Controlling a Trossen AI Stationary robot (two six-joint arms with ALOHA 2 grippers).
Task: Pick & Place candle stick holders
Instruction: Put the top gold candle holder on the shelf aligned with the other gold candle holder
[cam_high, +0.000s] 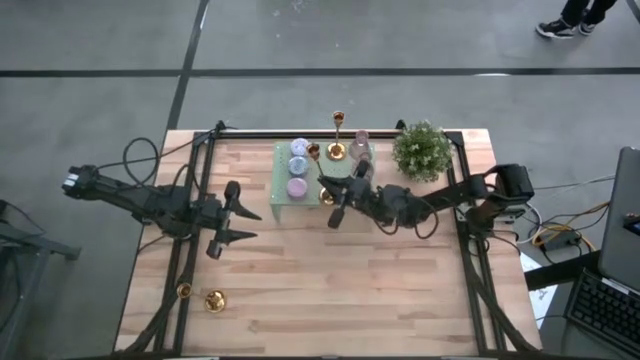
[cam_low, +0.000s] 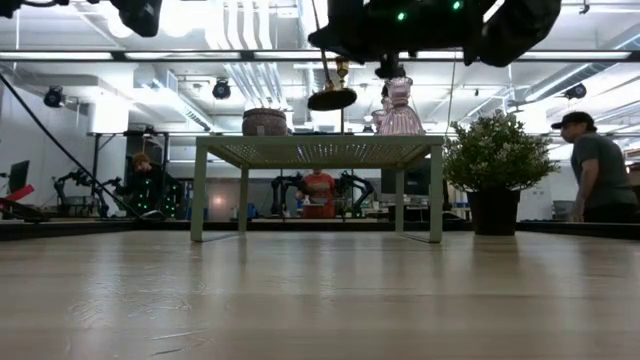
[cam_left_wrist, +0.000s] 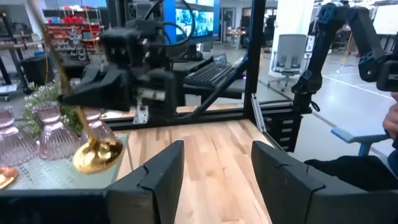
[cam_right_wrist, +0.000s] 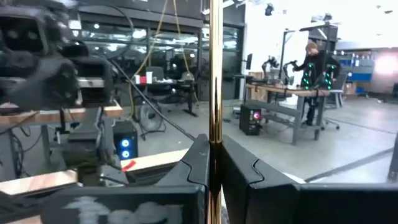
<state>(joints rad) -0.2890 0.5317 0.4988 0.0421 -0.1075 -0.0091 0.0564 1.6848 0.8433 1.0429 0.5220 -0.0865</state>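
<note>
Right end effector (cam_right_wrist: 214, 168) clamped on slim stem of gold candle stick holder (cam_right_wrist: 215, 74), lifted above green stand (cam_high: 283, 180) at bench far side; left end effector (cam_left_wrist: 214, 180) half-open, empty; thin-stem pinch risks tilt or slip.

The right arm reaches inward, its end effector (cam_high: 336, 212) clamped tight with fingers pressed together. The left arm waits apart, its end effector (cam_high: 240, 224) half spread.
</note>
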